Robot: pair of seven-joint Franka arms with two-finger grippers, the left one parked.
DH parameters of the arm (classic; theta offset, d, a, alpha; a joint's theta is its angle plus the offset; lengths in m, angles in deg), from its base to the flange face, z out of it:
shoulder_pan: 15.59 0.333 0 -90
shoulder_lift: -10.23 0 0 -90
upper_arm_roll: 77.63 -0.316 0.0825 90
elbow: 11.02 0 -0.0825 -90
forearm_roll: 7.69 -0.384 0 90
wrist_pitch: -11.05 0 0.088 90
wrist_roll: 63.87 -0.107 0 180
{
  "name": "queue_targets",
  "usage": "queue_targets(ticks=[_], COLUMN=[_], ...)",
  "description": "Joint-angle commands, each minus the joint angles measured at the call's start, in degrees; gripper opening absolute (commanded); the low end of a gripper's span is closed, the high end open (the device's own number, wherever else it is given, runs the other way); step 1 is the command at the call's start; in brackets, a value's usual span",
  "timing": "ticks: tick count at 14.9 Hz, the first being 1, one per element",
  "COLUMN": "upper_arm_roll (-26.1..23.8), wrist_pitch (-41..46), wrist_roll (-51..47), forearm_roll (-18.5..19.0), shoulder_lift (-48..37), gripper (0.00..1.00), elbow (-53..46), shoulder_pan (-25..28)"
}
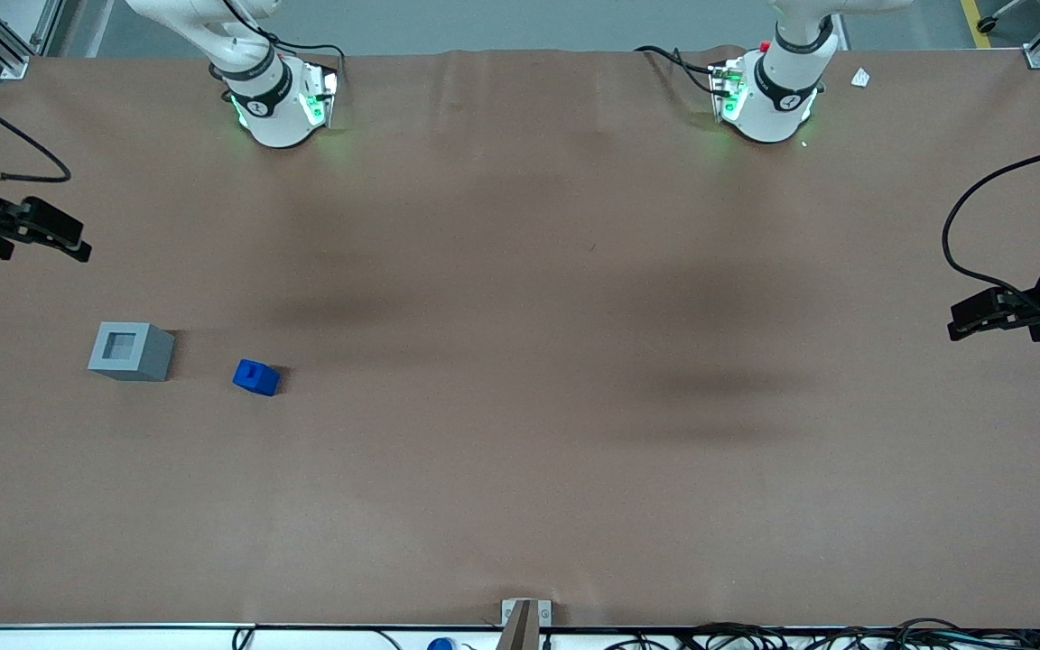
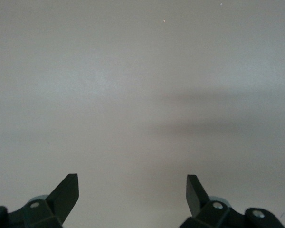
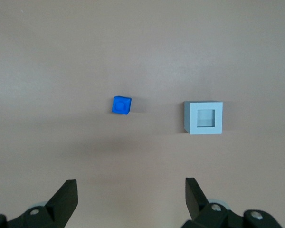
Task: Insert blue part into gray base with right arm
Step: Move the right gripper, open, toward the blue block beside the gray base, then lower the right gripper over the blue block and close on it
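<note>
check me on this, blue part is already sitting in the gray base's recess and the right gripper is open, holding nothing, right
Not quite. The blue part lies on the table beside the gray base, apart from it, and the recess shows empty in the right wrist view. The rest holds: the right gripper is open, holding nothing, up above both pieces.

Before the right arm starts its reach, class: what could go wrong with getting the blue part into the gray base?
1. The blue part sits turned at an angle to the gray base, so it may jam in the square recess unless rotated.
2. The two lie close beside each other, apart; the open jaws of the gripper might nudge the base while closing on the small part.
</note>
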Motion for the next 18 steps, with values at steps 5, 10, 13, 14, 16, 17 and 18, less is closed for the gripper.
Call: queue_targets(ticks=[5,10,13,14,16,17,18], upper_arm_roll=[-0.57,-0.57,-0.65,-0.65,-0.65,-0.65,-0.65], wrist_pitch=[-5.69,-14.20,-19.65,-21.32,-25.89,-28.69,-30.81], wrist_roll=[-0.63,-5.45,-8.45,-9.76,-10.47,-10.47,-10.47], forearm_roll=[-0.42,-2.01,-2.01,-2.01,-2.01,-2.01,-2.01], shoulder_lift=[6.93,9.39,11.85,13.16,15.80,16.86,17.82], gripper=[1.00,1.00,1.00,1.00,1.00,1.00,1.00], elbow=[1.40,6.31,8.07,8.17,9.39,10.53,11.32], shoulder_pan=[-0.19,-0.20,0.94,1.38,2.26,2.88,3.14])
